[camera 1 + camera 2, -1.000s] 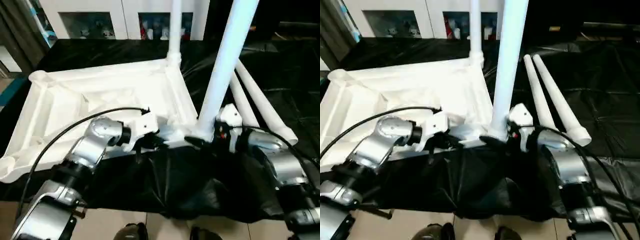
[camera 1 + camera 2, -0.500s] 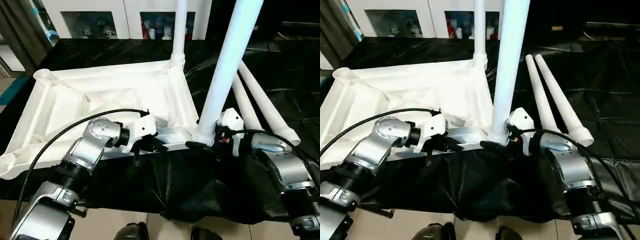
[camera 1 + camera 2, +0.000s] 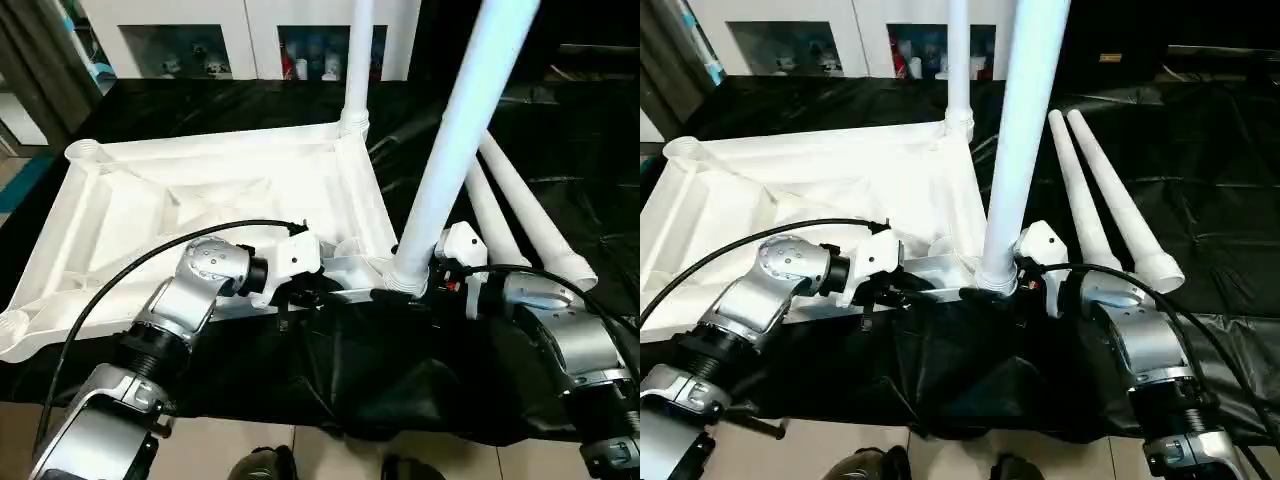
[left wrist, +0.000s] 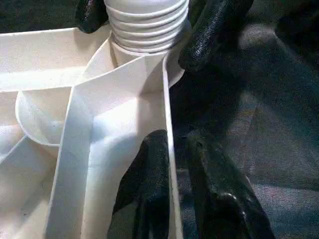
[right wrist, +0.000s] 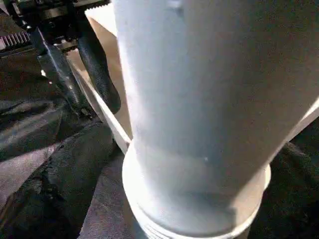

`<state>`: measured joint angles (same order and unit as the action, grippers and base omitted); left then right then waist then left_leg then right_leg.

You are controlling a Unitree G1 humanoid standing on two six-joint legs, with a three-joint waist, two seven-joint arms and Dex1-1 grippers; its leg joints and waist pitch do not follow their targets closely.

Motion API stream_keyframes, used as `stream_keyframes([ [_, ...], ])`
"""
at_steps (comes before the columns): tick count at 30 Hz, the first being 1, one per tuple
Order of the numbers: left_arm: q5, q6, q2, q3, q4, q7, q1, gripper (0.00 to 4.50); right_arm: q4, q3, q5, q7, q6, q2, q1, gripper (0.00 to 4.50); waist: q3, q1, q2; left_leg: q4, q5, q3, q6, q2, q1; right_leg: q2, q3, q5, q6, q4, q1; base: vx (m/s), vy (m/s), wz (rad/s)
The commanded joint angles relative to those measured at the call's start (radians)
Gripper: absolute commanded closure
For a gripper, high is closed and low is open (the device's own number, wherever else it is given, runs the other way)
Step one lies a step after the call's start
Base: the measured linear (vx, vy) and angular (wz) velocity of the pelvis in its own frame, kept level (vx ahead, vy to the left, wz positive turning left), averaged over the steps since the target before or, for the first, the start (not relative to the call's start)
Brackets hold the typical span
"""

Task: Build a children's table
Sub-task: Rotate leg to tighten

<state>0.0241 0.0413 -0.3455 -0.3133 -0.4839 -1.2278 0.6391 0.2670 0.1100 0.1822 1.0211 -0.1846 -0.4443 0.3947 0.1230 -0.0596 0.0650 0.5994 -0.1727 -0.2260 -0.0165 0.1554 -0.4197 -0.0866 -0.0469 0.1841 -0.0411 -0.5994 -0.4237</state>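
Note:
The children's table top (image 3: 200,200) lies upside down on black cloth, ribs up. One white leg (image 3: 356,60) stands in its far right corner socket. A second leg (image 3: 450,150) leans in the near right socket, and my right gripper (image 3: 405,290) is open around its ribbed base (image 4: 144,25). My left gripper (image 4: 172,199) straddles the top's near rim (image 4: 167,124) just beside that socket. One finger is inside the rim and one outside, with a thin gap on the outer side. Two more legs (image 3: 530,225) lie side by side on the cloth to the right.
A white cabinet with glass doors (image 3: 250,30) stands behind the work. The corner sockets on the left, far (image 3: 85,152) and near (image 3: 10,335), hold no leg. The cloth hangs over the front edge (image 3: 380,400), and the floor shows below it.
My left gripper has slid right along the near rim toward the corner socket, and its fingers have eased apart a little. The right gripper is still open around the leaning leg's base.

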Motion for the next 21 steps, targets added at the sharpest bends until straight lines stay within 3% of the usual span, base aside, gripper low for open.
stream_keyframes([
  [1, 0.000, -0.008, -0.006, -0.017, -0.012, -0.010, 0.002, 3.76, -0.025, 0.012, -0.003, 0.003, -0.003, -0.001, -0.007, 0.00, -0.091, -0.001, -0.013, -0.061, -0.082, 0.047, -0.151, 0.080, 0.039, -0.072, 0.038, 0.023, -0.254, 0.047, 0.056, 0.000, 0.000, 0.00],
  [7, 0.007, -0.015, -0.023, -0.012, -0.027, -0.012, 0.005, 3.76, -0.023, 0.014, -0.001, 0.000, -0.001, -0.002, -0.005, 0.00, -0.094, -0.001, -0.012, -0.059, -0.075, 0.048, -0.154, 0.080, 0.039, -0.071, 0.037, 0.016, -0.256, 0.044, 0.056, 0.000, 0.000, 0.00],
  [15, 0.015, -0.007, -0.031, -0.019, -0.040, -0.020, 0.011, 4.47, -0.025, 0.015, 0.001, 0.000, 0.000, -0.002, -0.005, 0.00, -0.095, -0.002, -0.012, -0.058, -0.087, 0.047, -0.141, 0.079, 0.040, -0.072, 0.038, 0.032, -0.256, 0.044, 0.056, 0.000, 0.000, 0.00],
  [21, 0.018, -0.008, -0.036, -0.023, -0.050, -0.021, 0.017, 4.47, -0.021, 0.010, 0.008, 0.004, 0.003, -0.007, 0.001, 0.00, -0.091, -0.004, -0.011, -0.059, -0.114, 0.047, -0.132, 0.078, 0.041, -0.072, 0.038, 0.078, -0.250, 0.050, 0.054, 0.000, 0.000, 0.00],
])
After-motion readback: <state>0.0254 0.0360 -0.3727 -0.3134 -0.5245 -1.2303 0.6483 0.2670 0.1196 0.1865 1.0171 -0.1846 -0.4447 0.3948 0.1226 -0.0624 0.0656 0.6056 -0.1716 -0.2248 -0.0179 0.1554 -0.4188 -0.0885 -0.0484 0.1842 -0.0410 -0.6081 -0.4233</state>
